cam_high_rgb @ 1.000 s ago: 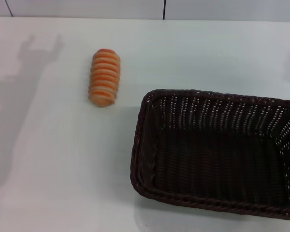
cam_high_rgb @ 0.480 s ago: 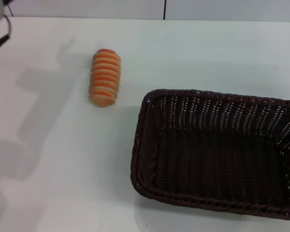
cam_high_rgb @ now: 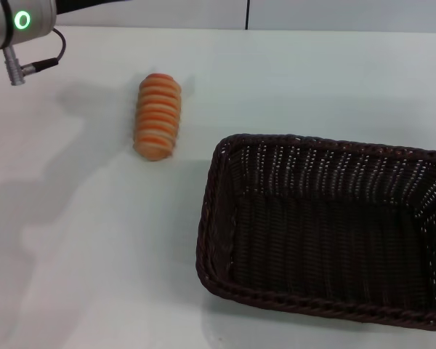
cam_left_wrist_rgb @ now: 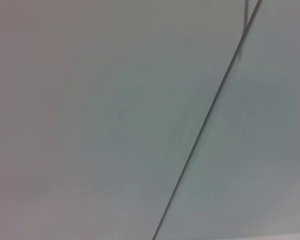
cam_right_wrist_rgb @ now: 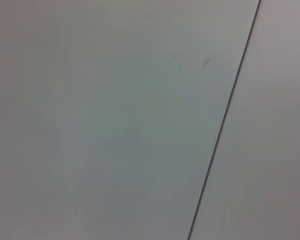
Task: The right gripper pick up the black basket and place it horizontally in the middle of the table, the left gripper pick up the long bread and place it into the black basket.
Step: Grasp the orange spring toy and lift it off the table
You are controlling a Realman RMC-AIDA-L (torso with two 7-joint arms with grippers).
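The long bread (cam_high_rgb: 158, 116), orange-tan with pale ridges, lies on the white table (cam_high_rgb: 94, 240) at the back left in the head view. The black basket (cam_high_rgb: 327, 225) sits empty to its right, lengthwise across the table, its right end cut off by the view's edge. The left gripper's arm end (cam_high_rgb: 18, 22), silver-white with a green ring light and a cable plug, shows at the top left corner, to the left of the bread and above the table. Its fingers are out of view. The right gripper is not in view. Both wrist views show only a plain pale surface with a dark seam.
A wall with a dark vertical seam (cam_high_rgb: 247, 14) stands behind the table's far edge. The arm's shadow (cam_high_rgb: 29, 203) falls on the table's left part.
The left arm end has come further into the top left corner, moving right toward the bread. Its shadow has shifted on the table. Bread and basket have not moved.
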